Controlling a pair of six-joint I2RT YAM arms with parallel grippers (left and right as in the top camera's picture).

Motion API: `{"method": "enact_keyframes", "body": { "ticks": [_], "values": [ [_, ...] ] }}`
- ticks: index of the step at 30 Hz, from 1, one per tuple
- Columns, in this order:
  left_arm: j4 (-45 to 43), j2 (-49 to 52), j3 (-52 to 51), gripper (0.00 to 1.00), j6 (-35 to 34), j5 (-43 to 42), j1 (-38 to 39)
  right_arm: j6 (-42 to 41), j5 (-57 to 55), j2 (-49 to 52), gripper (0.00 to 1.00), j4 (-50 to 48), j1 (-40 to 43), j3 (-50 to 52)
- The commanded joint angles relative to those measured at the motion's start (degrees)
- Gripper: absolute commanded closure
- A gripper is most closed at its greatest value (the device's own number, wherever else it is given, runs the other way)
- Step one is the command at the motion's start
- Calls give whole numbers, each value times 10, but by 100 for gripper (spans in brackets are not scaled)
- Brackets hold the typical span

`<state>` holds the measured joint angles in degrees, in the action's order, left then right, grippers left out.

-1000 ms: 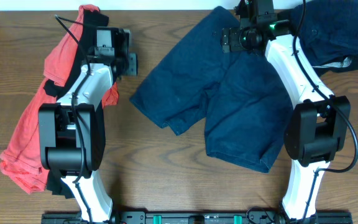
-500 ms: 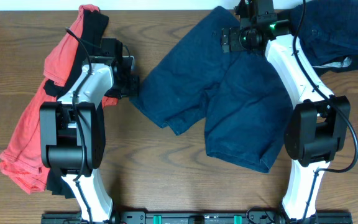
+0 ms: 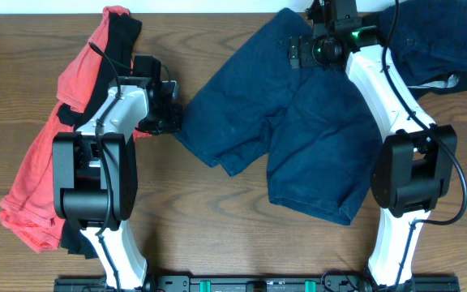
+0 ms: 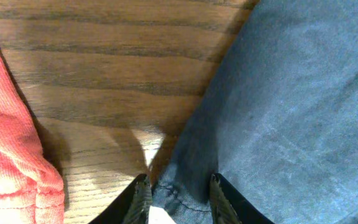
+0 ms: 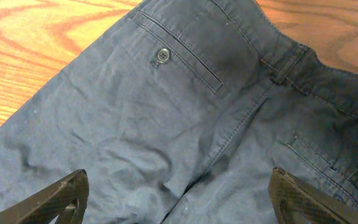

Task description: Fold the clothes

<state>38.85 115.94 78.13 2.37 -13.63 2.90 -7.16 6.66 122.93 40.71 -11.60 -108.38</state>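
The navy-blue shorts [image 3: 298,138] lie spread flat at the table's centre-right. My left gripper [image 3: 171,116] is at the hem corner of their left leg. In the left wrist view the gripper [image 4: 179,196] is open, with the shorts' stitched hem [image 4: 185,196] between its fingers. My right gripper [image 3: 298,53] hovers over the waistband end. In the right wrist view it [image 5: 182,196] is wide open above the seat of the shorts [image 5: 185,106], near a buttoned back pocket [image 5: 162,55]. The coral-red shirt [image 3: 35,170] lies at the left with a long black garment [image 3: 124,36] partly under my left arm.
Folded dark navy garments with grey trim [image 3: 432,40] sit at the back right corner behind my right arm. The coral shirt's edge [image 4: 5,155] lies just left of my left gripper. Bare wooden table [image 3: 209,219] shows in front of the shorts.
My left gripper has moved nearer, from beside the coral shirt to the left leg hem of the shorts. The right arm has not moved.
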Motion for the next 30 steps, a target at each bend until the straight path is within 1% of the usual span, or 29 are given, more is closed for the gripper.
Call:
{"method": "enact_keyframes", "body": {
  "ticks": [1,2,5,9,11,12,13,16,20,24,26,30],
  "values": [
    [5,9,-11,70,3,-8,1,-1,3,-11,9,0,-1,-9],
    [5,9,-11,75,3,-8,2,-1,3,-11,9,0,-1,-9],
    [5,9,-12,81,3,-13,5,-1,3,-11,9,0,-1,-9],
    [8,9,-12,81,3,-24,15,-1,3,-11,9,0,-1,-9],
    [8,9,-14,87,3,-24,20,-1,3,-11,9,1,-1,-9],
    [8,10,-14,93,3,-24,21,0,3,-11,9,2,-1,-9],
    [8,10,-14,94,3,-24,21,-1,3,-11,10,3,-1,-9],
    [3,10,-14,94,3,-21,20,0,3,-11,9,7,-1,-9],
    [-5,10,-14,94,-14,-3,19,0,3,-11,9,9,-1,-9],
    [-22,10,-10,94,-29,42,19,0,3,-11,9,10,-1,-9],
    [-48,10,-2,94,-47,69,18,0,3,-11,9,9,-1,-9],
    [-129,10,6,94,-87,72,10,0,3,-11,7,0,-1,-9]
  ]
}}
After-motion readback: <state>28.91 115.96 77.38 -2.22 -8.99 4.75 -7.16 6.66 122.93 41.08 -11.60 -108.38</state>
